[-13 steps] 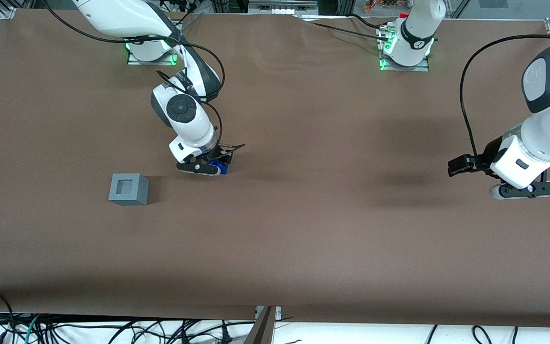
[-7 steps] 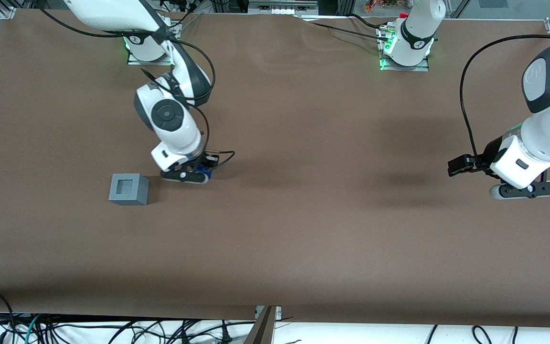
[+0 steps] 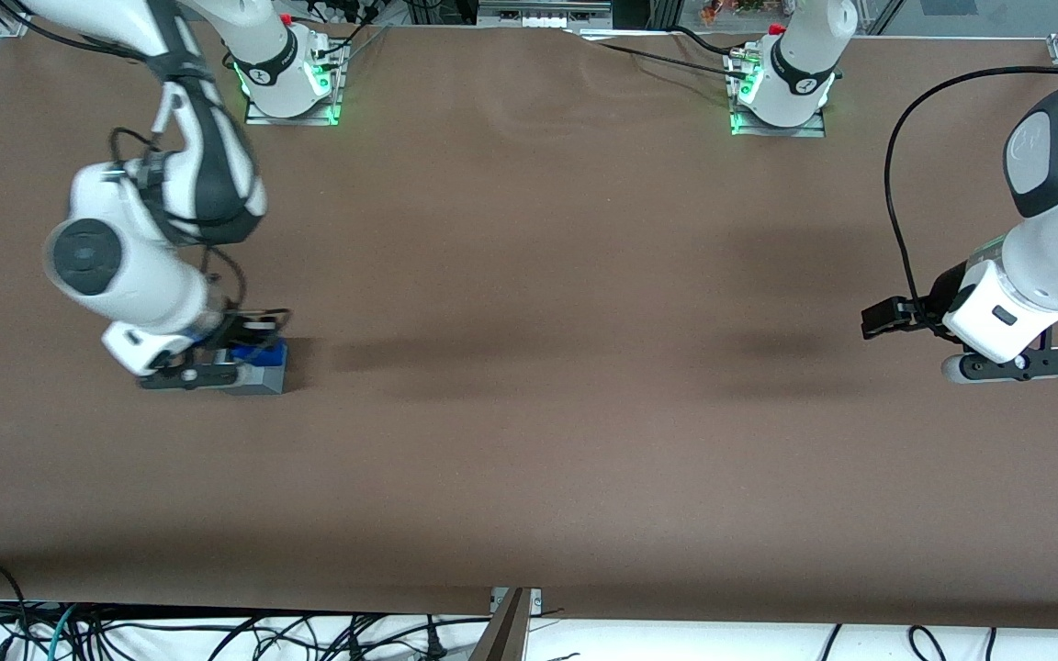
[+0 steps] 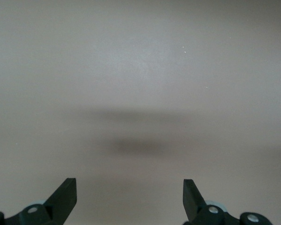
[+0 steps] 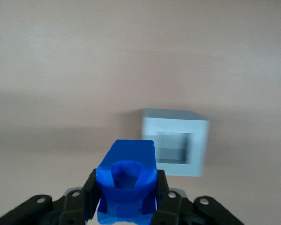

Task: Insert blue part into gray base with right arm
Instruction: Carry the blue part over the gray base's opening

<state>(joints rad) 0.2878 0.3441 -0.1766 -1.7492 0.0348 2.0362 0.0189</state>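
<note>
Gripper (image 3: pixel 217 367) sits at the left edge of the front frame, high over the table (image 3: pixel 538 413), fingers clamped on the blue part (image 5: pixel 127 180). Wrist view: both black fingers (image 5: pixel 90 194) press the part's sides, and its hollow end faces the camera.

Blue part (image 3: pixel 258 353) is held above the gray base (image 3: pixel 264 381), overlapping it in the front view. Wrist view shows them apart: the part is off the table and not in the square recess; the gray base (image 5: pixel 175 140) sits just beside and past the part's tip, offset sideways, recess facing up and unfilled.

Room: brown surface is open all around the base in both views. Long open stretch of table runs toward the parked arm's end.

Right arm (image 3: pixel 125 248) reaches down from its mount at upper left of the front frame, bends at the elbow, with its wrist angled down and the gripper well above the base's top. Cable loops at the wrist.

Count: one blue part, one gray base.
</note>
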